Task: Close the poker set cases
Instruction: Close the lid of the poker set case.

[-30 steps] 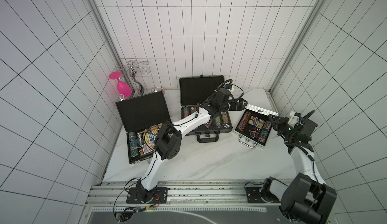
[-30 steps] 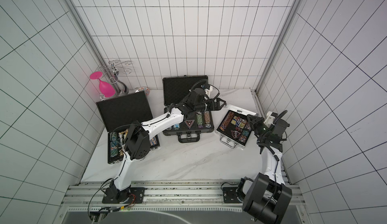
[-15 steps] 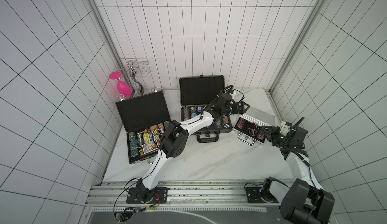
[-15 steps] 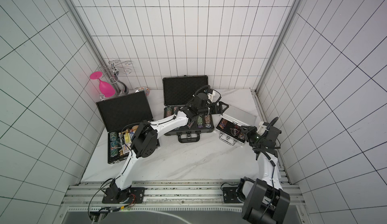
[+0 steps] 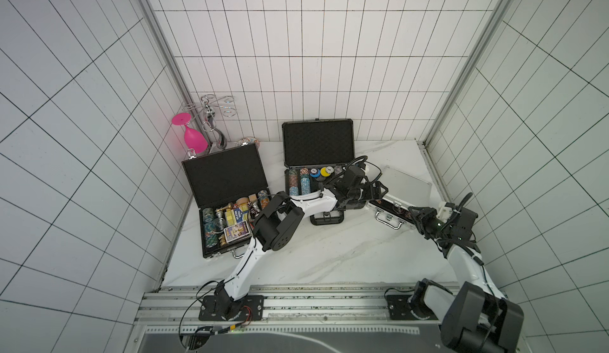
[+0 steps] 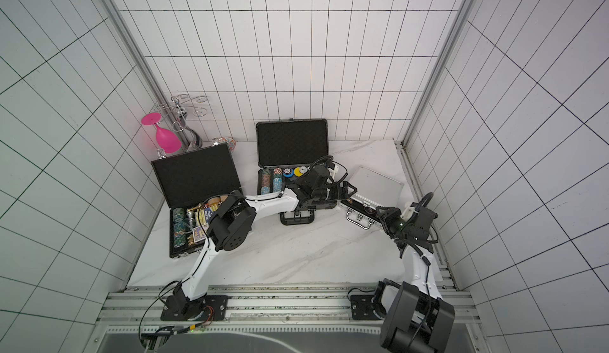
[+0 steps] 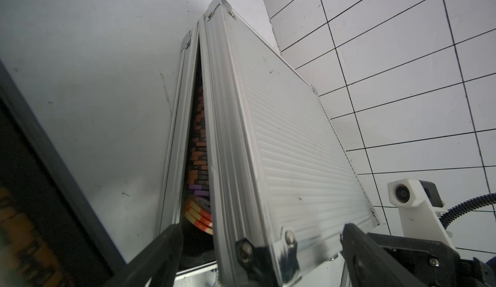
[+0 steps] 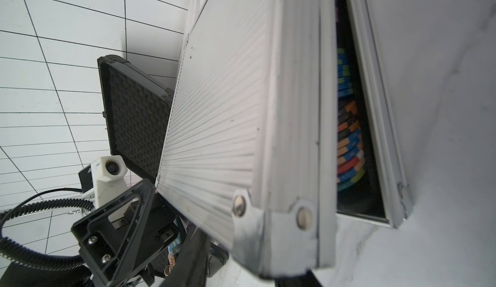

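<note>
Our left claw (image 7: 260, 226) stands wide open, its two fingers (image 7: 163, 253) straddling one front corner of the silver case (image 7: 295, 151); we see no firm pinch on it. In both top views this claw (image 5: 375, 193) reaches across the middle dark case (image 5: 318, 147) to the silver case's near-left corner. Our right claw (image 5: 416, 216) sits at the other front corner of the silver case (image 5: 407, 183), close to its handle. From its wrist view the corner fills the frame, and we cannot tell whether the claw is parted or pinching.

The silver case lies on the right of the white table (image 5: 329, 255), its ribbed lid nearly down. A narrow wedge of a gap remains along the front, and stacked chips (image 7: 200, 143) show through it; the right wrist view shows the same gap and chips (image 8: 349, 138).

The middle dark case has its foam-lined lid upright, with rows of chips in its tray. The black case (image 5: 224, 176) on the left is open too, its lid up over chips and card boxes. A pink glass (image 5: 192, 137) hangs upside down from a chrome rack (image 5: 211, 110) in the far left corner.
</note>
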Controlling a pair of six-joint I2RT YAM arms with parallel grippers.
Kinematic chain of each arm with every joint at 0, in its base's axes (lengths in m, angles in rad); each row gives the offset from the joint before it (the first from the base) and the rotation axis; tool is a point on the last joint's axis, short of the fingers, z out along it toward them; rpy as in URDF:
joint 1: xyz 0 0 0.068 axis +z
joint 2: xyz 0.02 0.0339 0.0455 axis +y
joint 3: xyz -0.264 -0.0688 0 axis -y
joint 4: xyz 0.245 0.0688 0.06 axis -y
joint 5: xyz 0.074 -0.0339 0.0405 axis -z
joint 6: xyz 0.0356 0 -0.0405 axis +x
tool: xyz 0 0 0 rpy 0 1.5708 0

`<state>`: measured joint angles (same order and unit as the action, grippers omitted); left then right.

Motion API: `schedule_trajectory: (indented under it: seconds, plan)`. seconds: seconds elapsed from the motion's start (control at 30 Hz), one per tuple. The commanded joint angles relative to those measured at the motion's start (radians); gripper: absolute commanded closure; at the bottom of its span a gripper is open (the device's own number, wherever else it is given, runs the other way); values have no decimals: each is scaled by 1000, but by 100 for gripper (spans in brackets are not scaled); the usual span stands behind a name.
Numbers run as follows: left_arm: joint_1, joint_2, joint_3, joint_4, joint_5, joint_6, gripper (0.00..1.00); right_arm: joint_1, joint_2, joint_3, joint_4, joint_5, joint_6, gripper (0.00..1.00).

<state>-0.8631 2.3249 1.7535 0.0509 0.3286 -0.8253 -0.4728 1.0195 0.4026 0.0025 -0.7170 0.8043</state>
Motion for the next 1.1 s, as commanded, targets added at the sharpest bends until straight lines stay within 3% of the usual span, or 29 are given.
schedule_trajectory:
  seconds: [0.0, 0.3, 0.5, 0.87, 1.07]
  plan:
    - [-5, 0, -10, 29, 10, -27, 8, 0, -10, -51, 30, 42, -12, 59]
    - [-7, 3, -29, 27, 19, -29, 14, 0, -93, -38, -132, 128, -16, 47]
    - [-7, 8, -26, 29, 40, -18, 24, 0, -176, 1, -234, 203, -24, 46]
    - [-10, -54, -12, -130, 37, 145, 27, -3, -18, 208, -378, 357, -216, 46]
    - [-28, -49, -28, -121, 81, 131, 25, -5, 25, 245, -377, 373, -234, 47]
